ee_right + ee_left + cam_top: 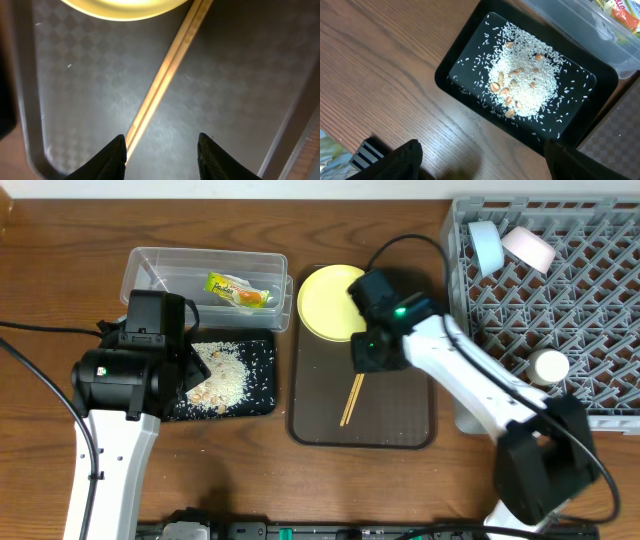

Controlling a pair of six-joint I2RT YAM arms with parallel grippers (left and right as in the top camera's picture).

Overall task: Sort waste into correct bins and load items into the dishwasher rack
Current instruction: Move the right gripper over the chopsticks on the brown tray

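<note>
Rice (525,80) lies in a loose heap in the black tray (445,75) on the left side of the table. This is the bin for food scraps, so the rice looks done. The left claw (482,157) hangs high over the left end of that tray. Its two fingers are spread wide and there is nothing between them. I think it waits here, out of the way.

Just behind the black tray sits the clear tub (150,265), touching it. The green and yellow wrapper (238,290) lies inside, so the trash is in its own bin too.

Next comes the big brown tray (400,420). The yellow plate (325,300) rests at its far end. The chopsticks (352,400) lie side by side on the tray, and one end reaches the rim of the plate. The right claw (162,145) hangs low over them, pointing down. Its fingers are partly open and hold nothing. The sticks pass just beside one finger, not in the middle of the gap. I think it is lining up to pinch them. They are thin and flat on the tray, so they could slip away.

On the right stands the grey rack (600,330). The blue bowl (487,242) and the white bowl (530,248) sit in its far corner, and the small cup (550,366) is near its front edge. The plate and the chopsticks are not in it yet.
</note>
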